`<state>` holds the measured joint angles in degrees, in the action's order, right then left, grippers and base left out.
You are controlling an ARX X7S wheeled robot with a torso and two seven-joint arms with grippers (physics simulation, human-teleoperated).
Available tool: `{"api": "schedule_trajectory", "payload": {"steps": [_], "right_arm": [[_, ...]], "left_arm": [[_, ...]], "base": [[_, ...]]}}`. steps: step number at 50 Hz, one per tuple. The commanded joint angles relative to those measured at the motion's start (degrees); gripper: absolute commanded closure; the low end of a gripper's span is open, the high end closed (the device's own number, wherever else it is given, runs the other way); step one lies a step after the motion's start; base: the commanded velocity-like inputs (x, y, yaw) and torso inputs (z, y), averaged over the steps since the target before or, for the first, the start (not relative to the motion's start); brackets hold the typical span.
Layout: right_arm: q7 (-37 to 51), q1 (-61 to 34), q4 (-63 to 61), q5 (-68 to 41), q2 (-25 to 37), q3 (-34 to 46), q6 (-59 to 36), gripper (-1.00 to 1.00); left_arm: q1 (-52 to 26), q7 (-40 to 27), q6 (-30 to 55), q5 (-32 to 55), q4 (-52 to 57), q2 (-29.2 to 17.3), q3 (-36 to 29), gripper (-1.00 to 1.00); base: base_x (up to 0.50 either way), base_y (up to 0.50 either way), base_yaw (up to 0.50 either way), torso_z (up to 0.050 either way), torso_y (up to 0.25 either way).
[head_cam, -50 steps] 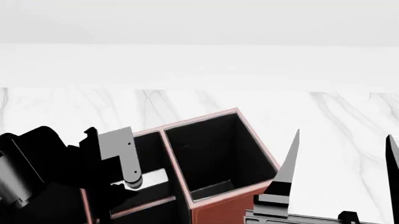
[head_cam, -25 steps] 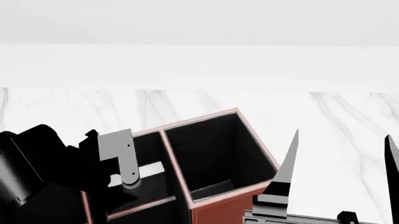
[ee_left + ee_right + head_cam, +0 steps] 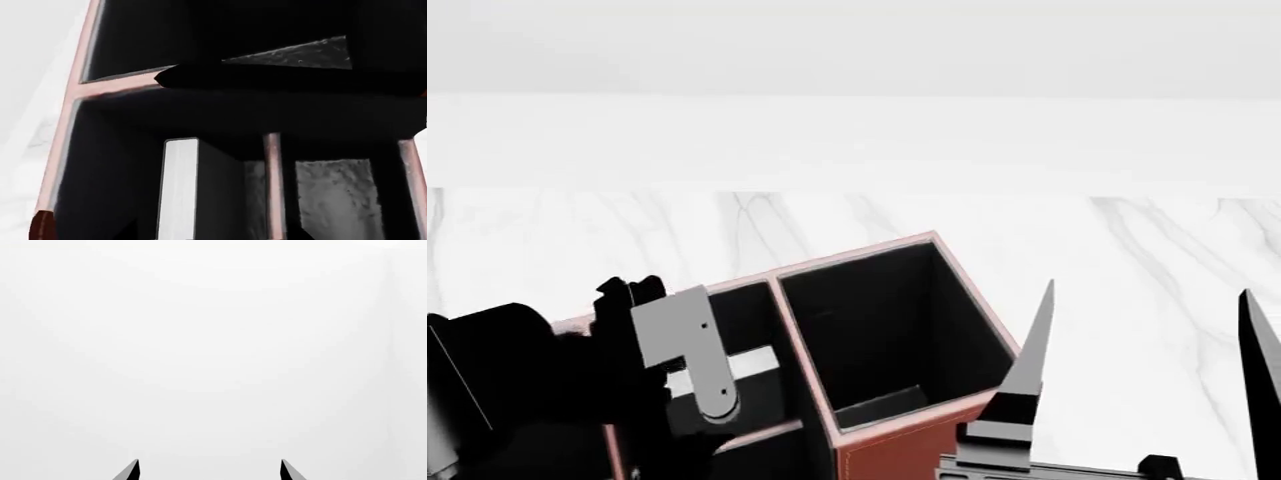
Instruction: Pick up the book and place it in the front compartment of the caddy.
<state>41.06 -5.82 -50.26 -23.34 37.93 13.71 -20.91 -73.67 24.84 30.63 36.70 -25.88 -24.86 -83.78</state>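
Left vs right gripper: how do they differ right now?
1. Left gripper sits low over the caddy, above the slot with the book; right gripper is beside the caddy, over the marble table.
2. Right gripper's fingers are plainly spread and empty; the left's opening cannot be judged.

Shared: neither visibly holds anything.

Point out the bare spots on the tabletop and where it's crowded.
Free: marble table behind the caddy, up to the white wall, and the strip between the caddy and the right gripper. Crowded: the near left, where the left gripper hangs over the slot holding the book.
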Motion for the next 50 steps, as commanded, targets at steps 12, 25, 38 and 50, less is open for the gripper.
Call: {"api": "schedule_trajectory", "payload": {"steps": [12, 25, 38, 50], "right_arm": [[-0.01, -0.21, 0.23, 0.57, -0.14, 1.08, 0.1, -1.0], [0.1, -0.6, -0.03, 0.82, -0.26, 1.95, -0.44, -1.0], [0.22, -0.35, 0.11, 0.96, -0.08, 1.9, -0.1, -1.0], [0.44, -0.34, -0.49, 0.48, 0.28, 1.44, -0.13, -1.0]], "left_arm": [[3.38, -21.02, 1.14, 8.13, 22.84, -9.51, 12.38, -1.0], [9.29, -33.54, -3.77, 11.52, 37.9, -14.99, 18.26, -1.0], [16.26, -43.98, -11.45, 17.97, 49.53, -19.87, 25.43, -1.0], [23.55, -51.75, -21.72, 16.97, 61.17, -23.21, 30.03, -1.0]], "base": [[0.0, 0.0, 0.0, 0.0, 0.0], [0.0, 0.0, 0.0, 0.0, 0.0], [0.0, 0.0, 0.0, 0.0, 0.0], [0.0, 0.0, 0.0, 0.0, 0.0]]}}
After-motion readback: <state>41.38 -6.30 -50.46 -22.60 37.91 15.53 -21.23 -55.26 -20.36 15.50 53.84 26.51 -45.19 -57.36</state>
